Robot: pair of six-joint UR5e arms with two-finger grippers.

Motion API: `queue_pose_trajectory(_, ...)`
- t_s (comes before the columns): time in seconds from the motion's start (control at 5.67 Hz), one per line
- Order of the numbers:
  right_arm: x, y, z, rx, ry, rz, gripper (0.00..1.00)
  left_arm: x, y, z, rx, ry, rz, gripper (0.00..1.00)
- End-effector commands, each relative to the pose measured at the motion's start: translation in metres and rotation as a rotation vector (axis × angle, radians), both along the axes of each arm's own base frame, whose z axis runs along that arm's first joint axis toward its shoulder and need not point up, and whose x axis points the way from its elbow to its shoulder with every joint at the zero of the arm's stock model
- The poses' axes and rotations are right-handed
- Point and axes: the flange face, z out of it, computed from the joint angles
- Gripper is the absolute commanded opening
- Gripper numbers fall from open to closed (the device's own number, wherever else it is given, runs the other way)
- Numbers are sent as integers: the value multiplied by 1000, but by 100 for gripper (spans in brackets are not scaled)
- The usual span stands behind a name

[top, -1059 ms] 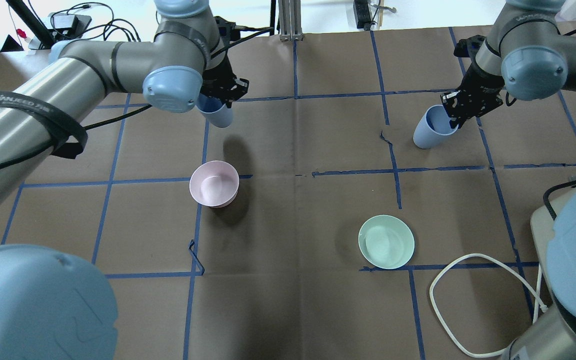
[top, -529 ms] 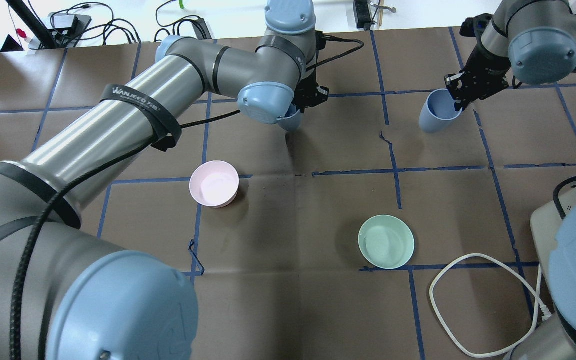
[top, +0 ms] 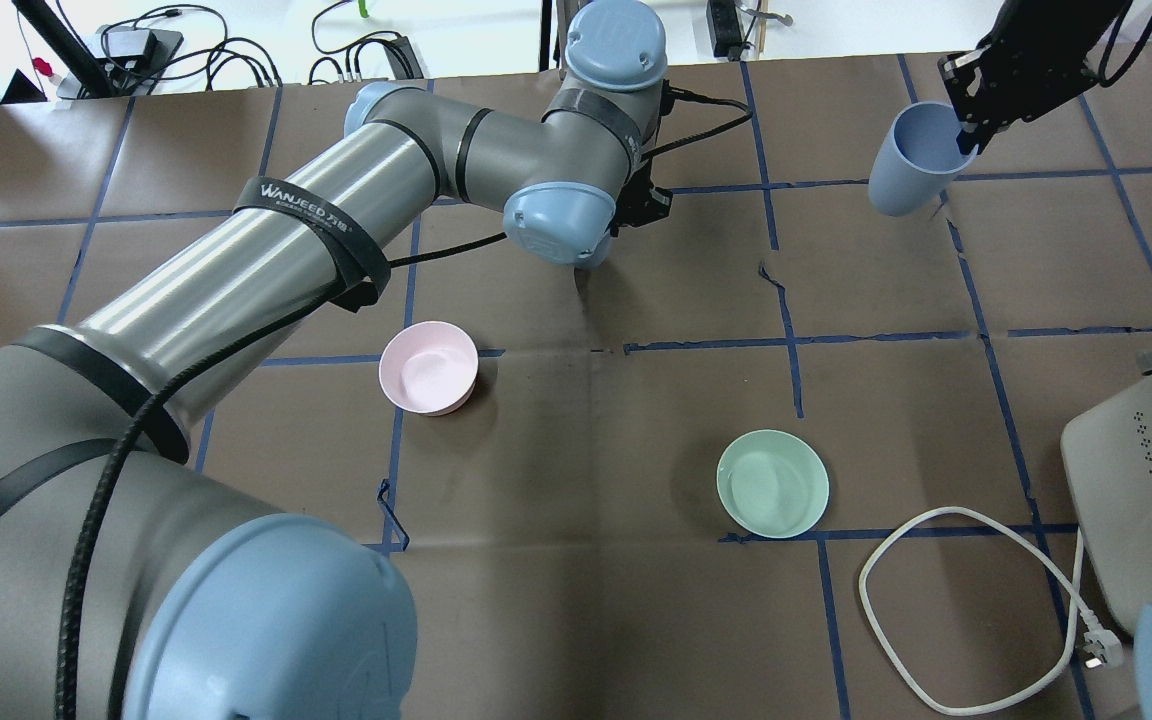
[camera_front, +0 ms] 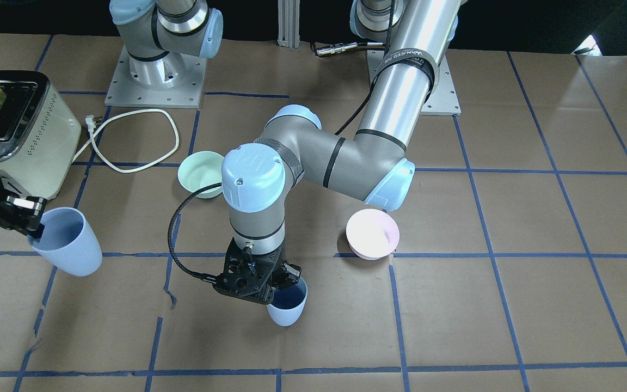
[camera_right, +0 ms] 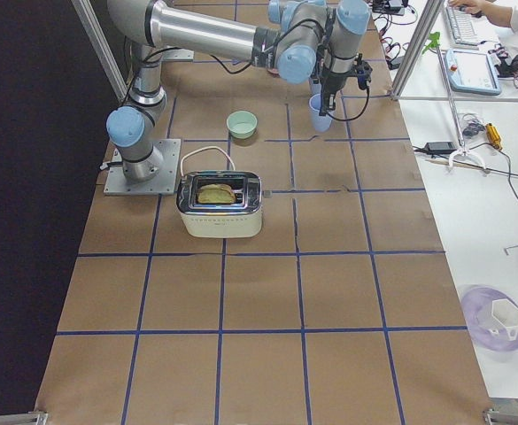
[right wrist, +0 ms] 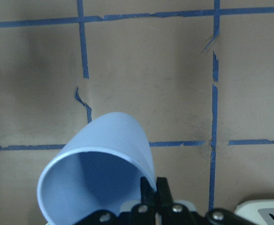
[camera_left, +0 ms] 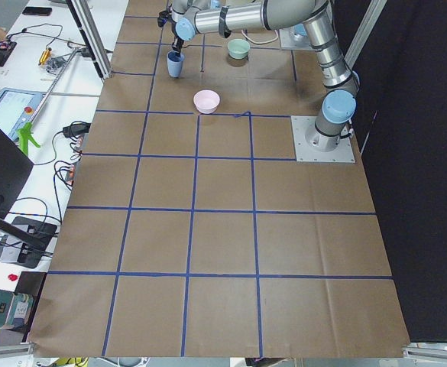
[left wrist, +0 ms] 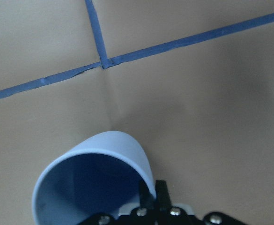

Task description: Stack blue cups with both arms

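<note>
My left gripper (camera_front: 287,283) is shut on the rim of a pale blue cup (camera_front: 287,309) and holds it upright, low over the middle of the table. In the overhead view that cup (top: 593,258) is mostly hidden under the wrist. The left wrist view shows the cup (left wrist: 92,185) with my fingers (left wrist: 161,193) pinching its rim. My right gripper (top: 966,135) is shut on the rim of the second blue cup (top: 904,162) and holds it tilted, well above the table's far right. It also shows in the front view (camera_front: 67,242) and the right wrist view (right wrist: 99,176).
A pink bowl (top: 428,367) and a mint-green bowl (top: 772,483) stand on the brown paper nearer the robot. A cream toaster (camera_front: 17,130) with bread in it and its looped white cable (top: 936,610) are on the robot's right side.
My left arm has carried its cup rightward to the table's middle and stretched out. My right gripper has lifted its cup higher.
</note>
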Motion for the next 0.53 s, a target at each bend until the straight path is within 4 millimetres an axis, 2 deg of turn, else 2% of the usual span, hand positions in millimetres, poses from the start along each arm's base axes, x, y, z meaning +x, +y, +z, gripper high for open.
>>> queue_pose_trajectory(0.0, 3, 11, 18, 28, -7, 0, 7, -1, 0, -11, 10, -9, 17, 95)
queue_pose_trajectory(0.18, 2, 9, 13, 35, -10, 0, 7, -2, 2, 0, -1, 1, 27, 99)
queue_pose_trajectory(0.35, 3, 8, 14, 28, -8, 2, 7, 1, 4, 25, -23, 14, 11, 99)
